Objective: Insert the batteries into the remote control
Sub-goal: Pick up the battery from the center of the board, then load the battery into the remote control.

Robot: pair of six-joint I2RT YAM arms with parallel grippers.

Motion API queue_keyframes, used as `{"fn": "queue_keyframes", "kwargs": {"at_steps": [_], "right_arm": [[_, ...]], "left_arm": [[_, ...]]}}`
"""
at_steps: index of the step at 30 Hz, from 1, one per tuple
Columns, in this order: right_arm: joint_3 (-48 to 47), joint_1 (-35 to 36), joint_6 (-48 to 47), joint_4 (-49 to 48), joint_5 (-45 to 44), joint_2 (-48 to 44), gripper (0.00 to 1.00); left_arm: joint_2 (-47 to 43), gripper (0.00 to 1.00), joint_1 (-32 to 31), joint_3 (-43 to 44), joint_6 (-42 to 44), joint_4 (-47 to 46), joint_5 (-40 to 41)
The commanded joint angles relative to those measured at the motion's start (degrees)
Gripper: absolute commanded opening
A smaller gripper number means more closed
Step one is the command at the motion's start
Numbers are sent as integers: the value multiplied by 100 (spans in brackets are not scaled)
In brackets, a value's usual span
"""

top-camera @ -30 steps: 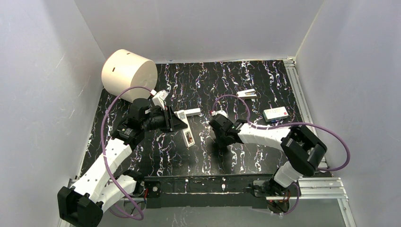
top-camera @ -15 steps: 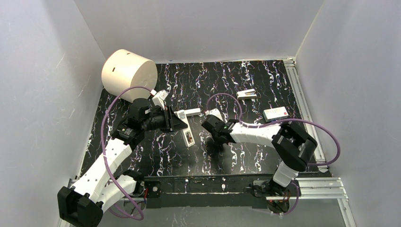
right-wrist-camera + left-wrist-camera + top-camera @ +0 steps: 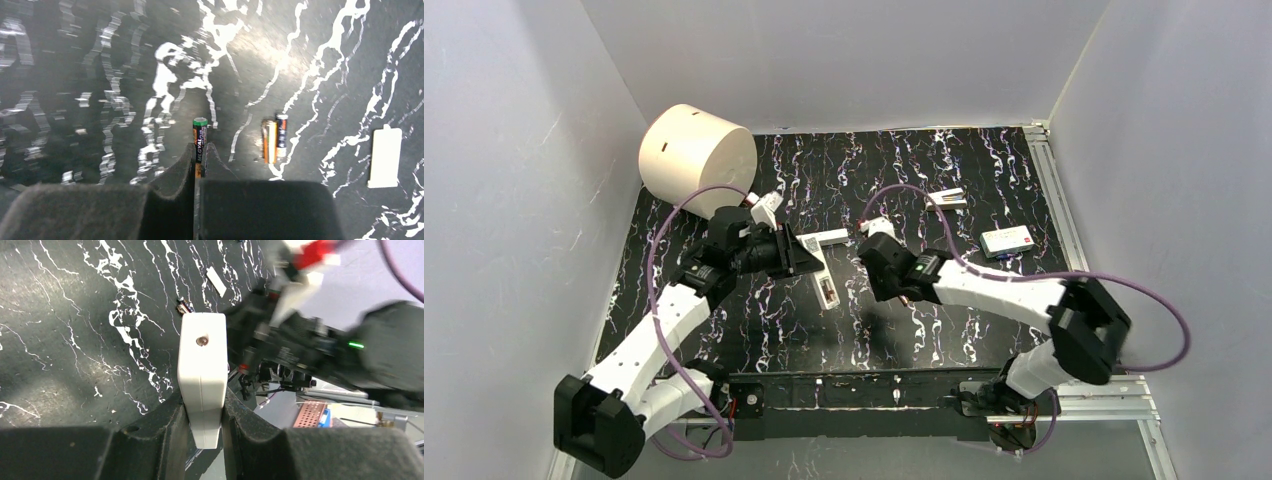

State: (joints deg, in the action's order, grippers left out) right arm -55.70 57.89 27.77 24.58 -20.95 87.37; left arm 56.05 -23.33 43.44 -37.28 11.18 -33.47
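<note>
My left gripper (image 3: 802, 258) is shut on the remote control (image 3: 824, 287), a slim white bar with its open battery recess facing up near its free end. In the left wrist view the remote (image 3: 202, 355) stands end-on between my fingers (image 3: 170, 415). My right gripper (image 3: 886, 282) hovers just right of the remote. In the right wrist view it (image 3: 200, 148) is shut on one battery (image 3: 200, 129), dark with a green tip. Two more cells (image 3: 275, 140) lie side by side on the table beyond it.
A plain white strip (image 3: 833, 237) lies by the remote's far end. A small white cover piece (image 3: 385, 156) lies right of the loose cells. A white box with a red mark (image 3: 1007, 240) and a small white piece (image 3: 946, 198) sit at right. A cream cylinder (image 3: 696, 155) stands back left.
My right arm has swung, its elbow moving right, and its gripper has shifted a little toward the remote. My left gripper with the remote has edged slightly right.
</note>
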Motion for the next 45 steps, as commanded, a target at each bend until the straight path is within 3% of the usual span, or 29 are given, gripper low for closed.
{"fn": "queue_keyframes", "kwargs": {"at_steps": [1, 3, 13, 27, 45], "right_arm": [[-256, 33, 195, -326, 739, -793, 2], [-364, 36, 285, -293, 1008, -1007, 2], [-617, 34, 483, -457, 2409, -1495, 2], [-803, 38, 415, -160, 2301, -1384, 3], [-1068, 38, 482, 92, 2121, -1191, 23]], "left_arm": [[379, 0, 0, -311, -797, -865, -340], [571, 0, -23, -416, -1148, -1432, -498], [992, 0, -60, -615, -1696, -2314, -854], [904, 0, -56, -795, -1869, -2603, -841], [951, 0, -53, -812, -2056, -2638, -973]]}}
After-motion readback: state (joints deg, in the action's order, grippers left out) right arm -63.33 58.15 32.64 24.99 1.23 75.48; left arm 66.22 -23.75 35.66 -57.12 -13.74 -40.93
